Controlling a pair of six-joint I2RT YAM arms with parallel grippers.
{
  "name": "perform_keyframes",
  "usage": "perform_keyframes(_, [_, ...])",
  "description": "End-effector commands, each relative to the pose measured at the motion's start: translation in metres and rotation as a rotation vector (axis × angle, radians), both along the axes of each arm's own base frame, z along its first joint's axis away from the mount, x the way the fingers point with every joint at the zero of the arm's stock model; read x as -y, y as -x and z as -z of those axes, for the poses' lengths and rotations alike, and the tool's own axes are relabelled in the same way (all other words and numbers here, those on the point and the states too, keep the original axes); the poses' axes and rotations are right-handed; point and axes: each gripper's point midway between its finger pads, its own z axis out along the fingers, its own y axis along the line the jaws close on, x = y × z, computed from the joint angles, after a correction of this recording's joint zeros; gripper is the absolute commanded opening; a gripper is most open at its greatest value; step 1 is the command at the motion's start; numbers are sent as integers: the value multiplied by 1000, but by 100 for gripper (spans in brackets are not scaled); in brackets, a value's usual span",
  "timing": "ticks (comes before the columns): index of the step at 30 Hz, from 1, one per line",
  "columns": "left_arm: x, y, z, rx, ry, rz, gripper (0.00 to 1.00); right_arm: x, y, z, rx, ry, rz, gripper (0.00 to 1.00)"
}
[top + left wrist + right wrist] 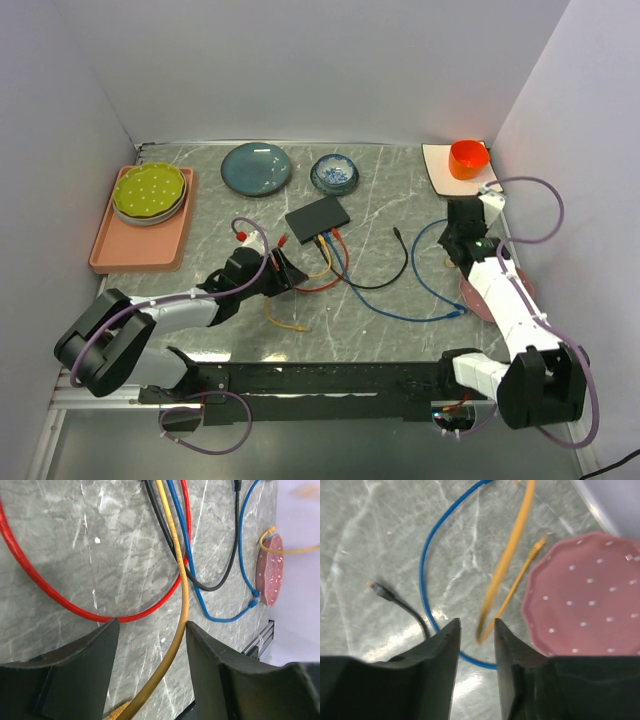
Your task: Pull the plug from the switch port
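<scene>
Though cabled, flat matte-black switch (317,217).

The switch (317,218) looks matt black. Below the left gripper (152,625), the grey marble-look table (115,555) is smooth and slightly shiny. The yellow cable (175,545) there has a smooth plastic skin.

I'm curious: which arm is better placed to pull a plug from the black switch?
Likely left: left gripper hovers open by the switch, over its cables; right gripper is far off.
</scene>
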Motion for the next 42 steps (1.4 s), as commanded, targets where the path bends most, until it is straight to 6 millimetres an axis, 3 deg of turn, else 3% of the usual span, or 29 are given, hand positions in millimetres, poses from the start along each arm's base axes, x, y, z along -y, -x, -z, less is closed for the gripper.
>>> perform_keyframes(1, [-5, -6, -4, 28, -8, -27, 63, -25, -16, -16, 173, -199, -53, 48])
perform_keyframes(5, [-3, -6, -6, 28, 0, -21, 66, -47, -22, -30, 240, -295, -136, 58])
perform_keyframes(12, [-8, -14, -22, 64, -4, -54, 69, -95, -33, -43, 259, -370, -306, 59])
perform_keyframes(14, [-11, -19, -29, 77, -8, -72, 69, -128, -33, -42, 244, -408, -426, 57])
perform_keyframes(15, [-13, -20, -32, 79, -11, -82, 69, -144, -36, -33, 212, -427, -479, 57])
perform_keyframes(16, [-14, -22, -36, 85, -7, -92, 69, -174, -34, -35, 208, -437, -582, 56])
perform_keyframes(17, [-15, -23, -37, 88, -11, -100, 69, -187, -35, -31, 194, -433, -618, 56])
perform_keyframes(18, [-17, -23, -37, 83, -17, -104, 69, -200, -38, -12, 136, -425, -649, 56])
perform_keyframes(20, [-19, -25, -38, 80, -22, -118, 69, -228, -41, -3, 105, -434, -717, 54])
perform_keyframes(21, [-21, -25, -37, 76, -29, -121, 69, -234, -44, 19, 44, -436, -714, 53])
perform_keyframes(22, [-25, -24, -33, 60, -44, -131, 69, -240, -48, 22, 38, -442, -723, 52])
perform_keyframes(27, [-38, -18, -32, 54, -50, -159, 68, -248, -60, 61, -29, -447, -696, 39])
perform_keyframes(34, [-47, -15, -28, 36, -61, -179, 67, -256, -67, 85, -87, -450, -679, 19])
perform_keyframes(42, [-51, -18, -25, 24, -58, -199, 67, -266, -53, 119, -171, -452, -688, 14])
